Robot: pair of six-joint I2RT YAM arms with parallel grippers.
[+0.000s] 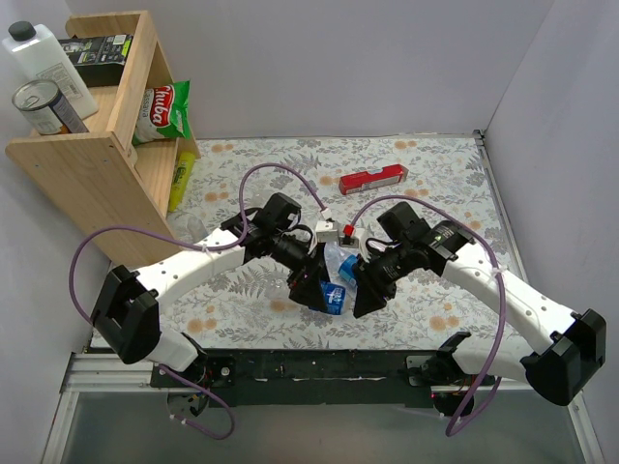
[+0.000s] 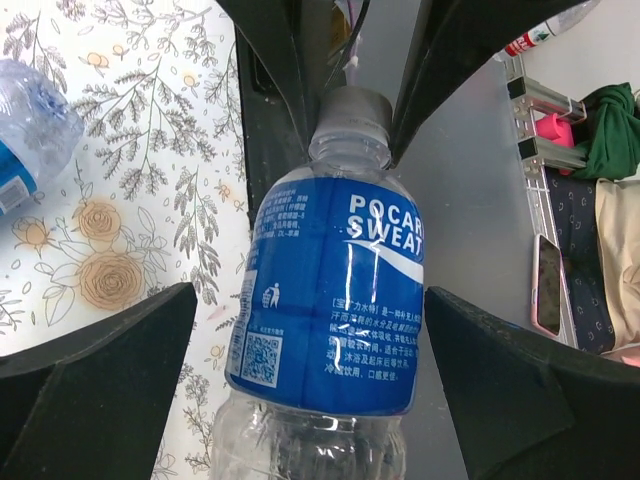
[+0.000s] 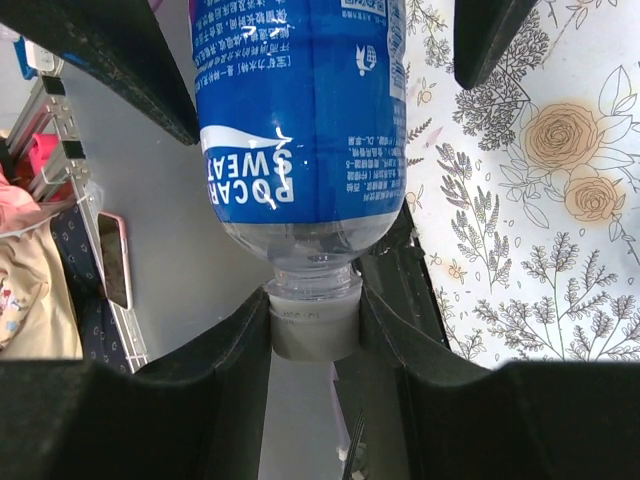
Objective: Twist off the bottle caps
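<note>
Straddling the clear crinkly plastic bottle with the blue label [image 2: 335, 300], our left gripper [image 2: 310, 295] is standing wide, one side showing a gap. We are holding the bottle above the floral tablecloth [image 1: 440, 174], between both arms. Our right gripper [image 3: 315, 335] is pinching its small round whitish plastic screw cap [image 3: 315, 322].

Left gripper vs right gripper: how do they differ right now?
Opening: the left gripper stands wide open, while the right gripper is shut on the bottle cap.
Place: the left gripper straddles the blue-labelled body of the bottle with a gap showing on one side, while the right gripper sits at the neck end, both fingers against the cap.
Shared: black fingers, both set around the same Pocari Sweat bottle.
</note>
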